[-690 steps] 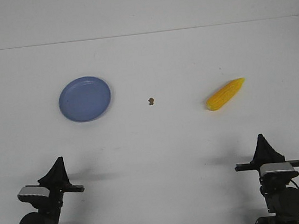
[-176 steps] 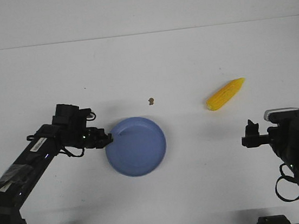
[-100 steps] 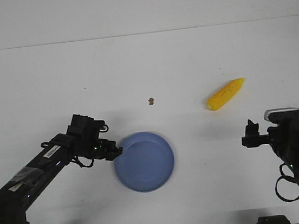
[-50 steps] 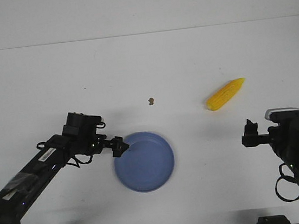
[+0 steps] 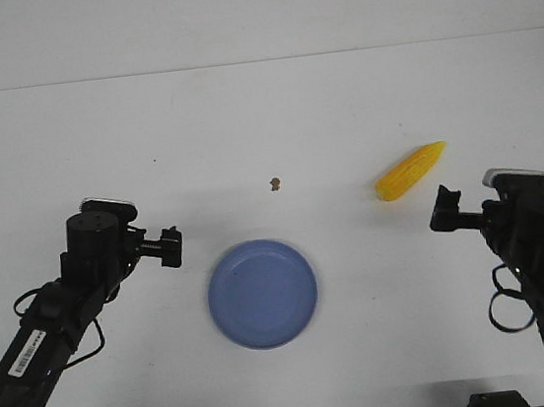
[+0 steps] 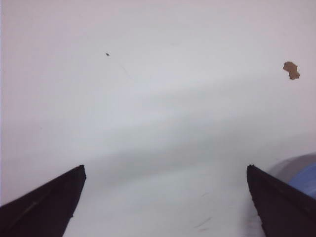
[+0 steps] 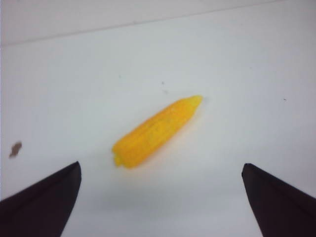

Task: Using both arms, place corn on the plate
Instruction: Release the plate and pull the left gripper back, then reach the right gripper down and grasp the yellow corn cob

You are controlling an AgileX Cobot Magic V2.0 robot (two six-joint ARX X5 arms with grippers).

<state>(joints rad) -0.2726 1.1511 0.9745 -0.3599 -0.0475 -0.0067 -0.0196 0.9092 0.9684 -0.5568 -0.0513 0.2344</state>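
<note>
now nearer, right pincer (image 5: 440, 209) gapes just short of corn (image 5: 410, 171).

yellow corn (image 5: 410, 171), light blue plate (image 5: 262, 293), white table (image 5: 261, 115)

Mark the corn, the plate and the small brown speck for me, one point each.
corn (image 5: 410, 172), front view, middle of the cob's yellow body.
plate (image 5: 262, 294), front view, bare blue floor at its centre.
brown speck (image 5: 274, 182), front view, centre of the speck on the table.
</note>
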